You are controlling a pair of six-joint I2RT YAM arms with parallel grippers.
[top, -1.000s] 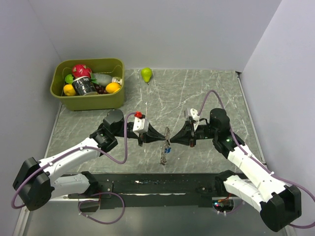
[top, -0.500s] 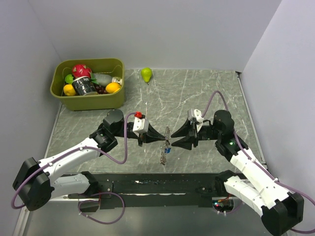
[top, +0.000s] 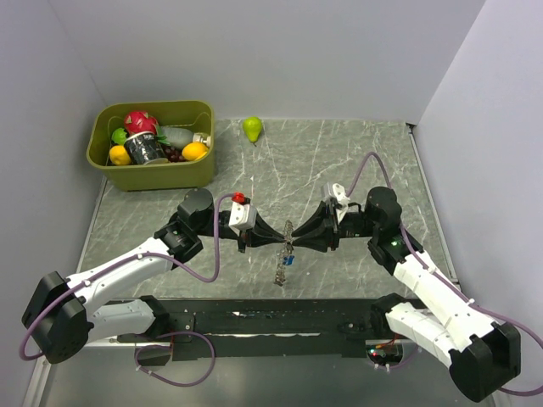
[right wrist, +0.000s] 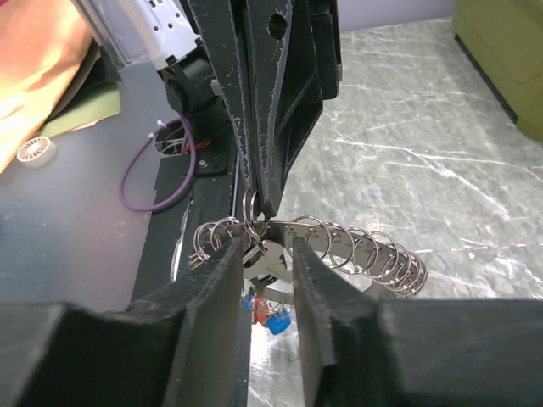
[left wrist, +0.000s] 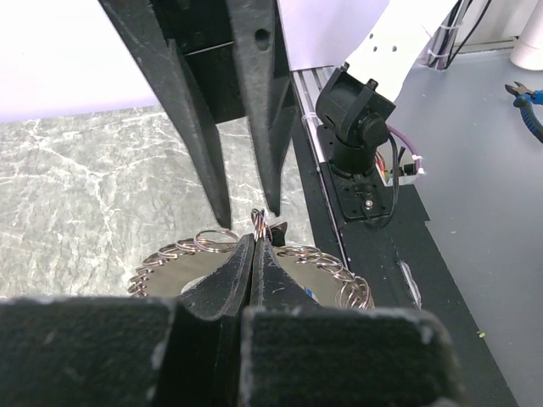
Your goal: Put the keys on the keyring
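While tight on the keyring (right wrist: 356,246), left claw (left wrist: 257,242); right claw (right wrist: 265,246): grip unclear; marbled table (top: 382,161), pale walls (top: 254,51).

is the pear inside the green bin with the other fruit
No, the pear lies on the table, outside the green bin and to its right.

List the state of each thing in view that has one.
left tool: shut on the keyring.
right tool: fingers slightly apart astride the keyring's rim, grip unclear.
keyring: standing on edge between both tools.
keys: tagged ones dangling below the keyring.
green bin: full.
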